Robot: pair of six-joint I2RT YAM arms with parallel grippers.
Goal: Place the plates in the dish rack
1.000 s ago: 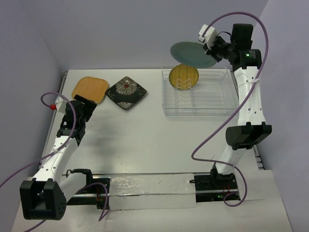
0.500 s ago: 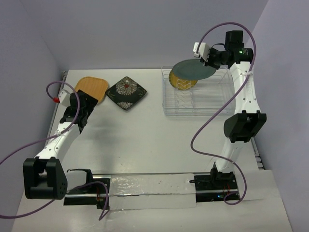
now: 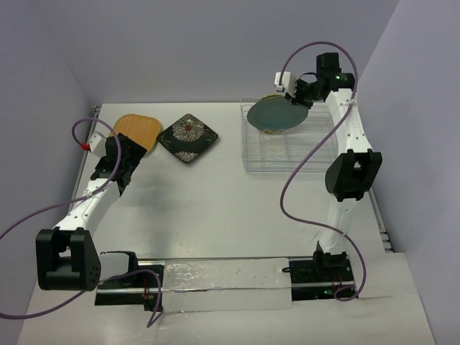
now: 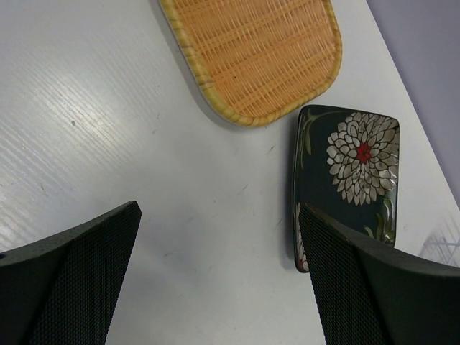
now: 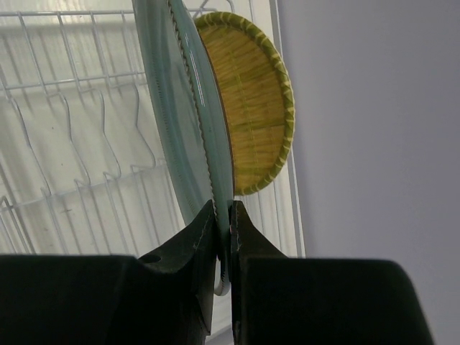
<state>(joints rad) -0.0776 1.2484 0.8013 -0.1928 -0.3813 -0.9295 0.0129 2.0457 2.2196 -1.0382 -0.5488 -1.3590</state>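
Note:
My right gripper point(image 3: 300, 95) is shut on the rim of the teal-grey plate point(image 3: 275, 116) and holds it on edge over the back of the dish rack point(image 3: 291, 154); in the right wrist view the plate point(image 5: 180, 136) stands just in front of the yellow plate point(image 5: 251, 108), which stands upright in the rack point(image 5: 72, 144). The yellow plate barely shows behind the teal one in the top view. My left gripper point(image 3: 117, 164) is open and empty above the table, near the orange plate point(image 3: 136, 130) and the black floral plate point(image 3: 187, 136); both also show in the left wrist view point(image 4: 259, 54) point(image 4: 352, 180).
The table's left edge runs close to my left arm. A purple wall stands behind the rack. A clear strip and rail point(image 3: 215, 284) lie along the near edge between the arm bases.
My right gripper has lowered the teal-grey plate from high above the rack and turned it on edge in front of the yellow plate. My left gripper has shifted slightly toward the orange plate.

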